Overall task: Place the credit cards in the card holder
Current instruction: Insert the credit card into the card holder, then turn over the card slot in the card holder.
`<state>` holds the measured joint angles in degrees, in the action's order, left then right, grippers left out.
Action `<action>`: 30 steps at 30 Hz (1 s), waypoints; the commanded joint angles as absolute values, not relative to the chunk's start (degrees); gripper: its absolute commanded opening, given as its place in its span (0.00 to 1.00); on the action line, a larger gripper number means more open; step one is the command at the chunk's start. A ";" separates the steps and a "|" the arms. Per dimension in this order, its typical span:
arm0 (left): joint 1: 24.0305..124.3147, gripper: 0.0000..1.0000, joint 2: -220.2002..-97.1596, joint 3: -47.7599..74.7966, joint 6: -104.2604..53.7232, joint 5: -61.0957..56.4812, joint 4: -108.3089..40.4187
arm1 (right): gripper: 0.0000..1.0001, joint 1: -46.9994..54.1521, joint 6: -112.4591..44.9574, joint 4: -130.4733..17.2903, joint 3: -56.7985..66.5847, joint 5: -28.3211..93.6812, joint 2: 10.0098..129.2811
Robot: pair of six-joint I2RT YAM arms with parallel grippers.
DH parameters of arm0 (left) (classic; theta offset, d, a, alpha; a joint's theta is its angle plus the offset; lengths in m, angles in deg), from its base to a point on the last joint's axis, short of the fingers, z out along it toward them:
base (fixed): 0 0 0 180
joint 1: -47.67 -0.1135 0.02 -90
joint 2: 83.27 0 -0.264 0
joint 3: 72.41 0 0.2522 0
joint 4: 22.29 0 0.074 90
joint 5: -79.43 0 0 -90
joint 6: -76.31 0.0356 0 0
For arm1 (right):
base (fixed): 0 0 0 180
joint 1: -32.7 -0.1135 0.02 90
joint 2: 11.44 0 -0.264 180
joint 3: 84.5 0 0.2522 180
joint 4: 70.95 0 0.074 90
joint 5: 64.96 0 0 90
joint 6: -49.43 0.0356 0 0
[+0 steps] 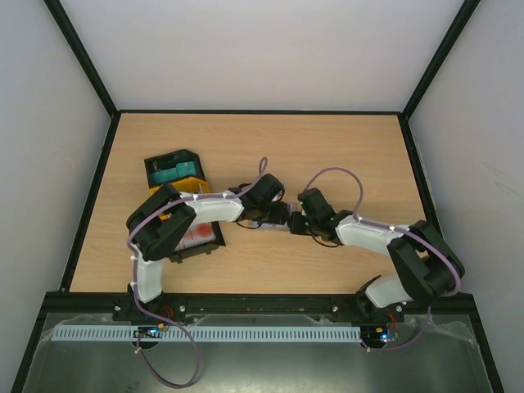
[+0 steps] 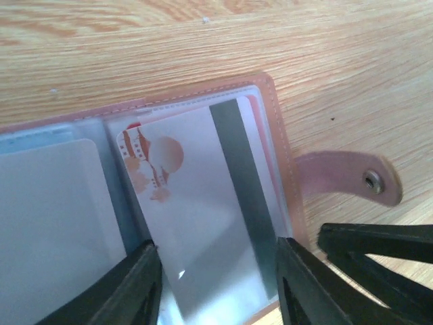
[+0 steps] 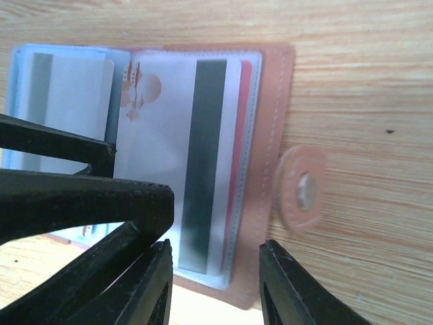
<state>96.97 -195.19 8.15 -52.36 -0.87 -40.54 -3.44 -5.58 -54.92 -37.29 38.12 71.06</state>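
Both arms [image 1: 205,211] are white and black, with purple cables [image 1: 327,172].

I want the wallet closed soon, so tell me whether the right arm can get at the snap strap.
Probably yes. The snap strap lies uncovered on the table beside the card holder, close to the right pincer. The left pincer sits over the striped card, clear of it.

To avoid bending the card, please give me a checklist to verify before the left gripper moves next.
1. Card holder lies open: ok.
2. White card fully seated in its pocket: cannot tell.
3. Left gripper pinching the card it flanks: cannot tell.
4. Right gripper open over the holder's edge: ok.
5. Snap tab clear of the pocket: ok.
6. Room between grippers: not ok, very close.
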 commanded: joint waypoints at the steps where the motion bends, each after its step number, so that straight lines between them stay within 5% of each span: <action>1: 98.23 0.52 -192.48 10.60 -50.59 0.30 -45.94 | 0.38 -3.86 -5.71 -54.02 -35.15 33.17 65.79; 10: 95.42 0.61 -184.99 9.44 -53.25 -4.16 -51.46 | 0.45 -4.09 -7.87 -49.61 -29.77 32.63 68.81; 14: 92.32 0.54 -181.64 4.34 -56.33 -8.43 -51.31 | 0.44 -5.70 -8.91 -49.93 -26.08 35.63 73.00; 30: 87.05 0.27 -182.02 -1.45 -54.65 2.11 -42.59 | 0.12 -8.29 -9.59 -45.94 -18.67 37.06 88.68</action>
